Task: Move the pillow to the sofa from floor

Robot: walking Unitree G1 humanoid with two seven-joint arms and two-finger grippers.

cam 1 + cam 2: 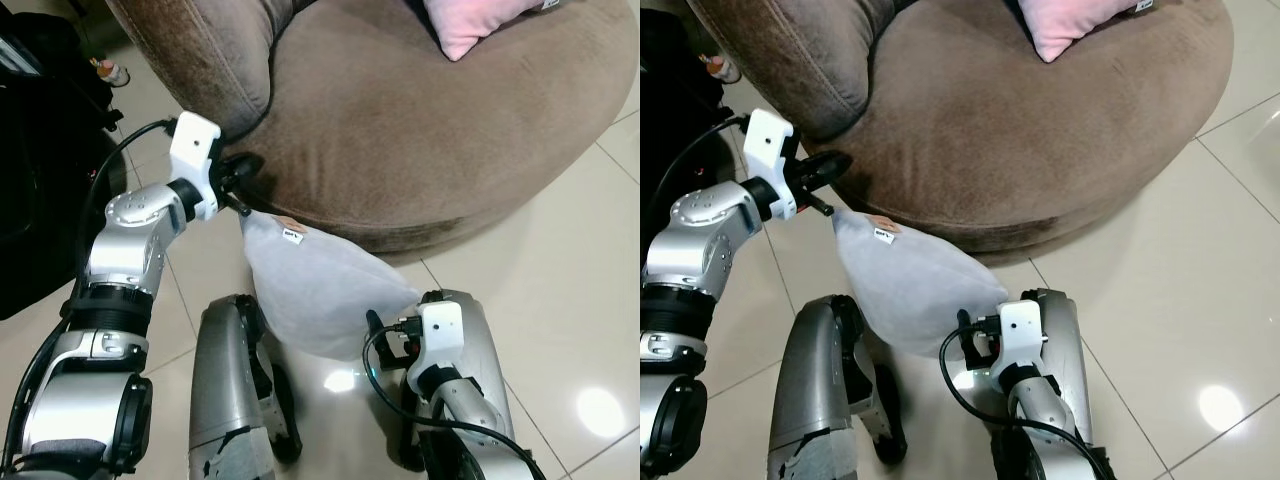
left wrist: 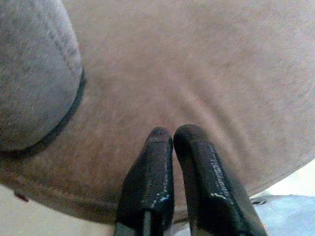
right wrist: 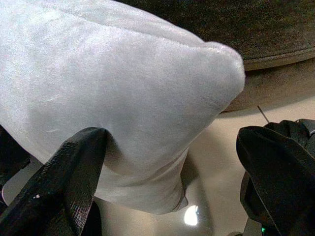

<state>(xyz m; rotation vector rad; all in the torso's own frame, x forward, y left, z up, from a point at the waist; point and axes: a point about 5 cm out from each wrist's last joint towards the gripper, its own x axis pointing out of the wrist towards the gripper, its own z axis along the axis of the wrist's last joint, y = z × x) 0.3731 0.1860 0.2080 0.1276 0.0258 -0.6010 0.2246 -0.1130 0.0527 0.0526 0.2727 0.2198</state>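
A light grey pillow [image 1: 320,290] stands on the tiled floor, leaning against the base of the round brown sofa [image 1: 420,130]. It has a small tag near its top corner. My left gripper [image 1: 245,172] is at the sofa's edge just above that corner; the left wrist view shows the gripper [image 2: 172,135] shut, nothing between its fingers, pointing at the sofa fabric. My right gripper [image 3: 170,142] is low beside the pillow's lower right end and open wide. One of its fingers [image 3: 74,172] touches the pillow [image 3: 113,88]; the other stands off to the side.
A pink pillow [image 1: 470,25] lies on the sofa seat, and a brown back cushion [image 1: 200,50] is at its left. A black object [image 1: 40,150] stands on my left, with a small item [image 1: 108,70] on the floor beyond. My legs [image 1: 230,390] are on the near side of the pillow.
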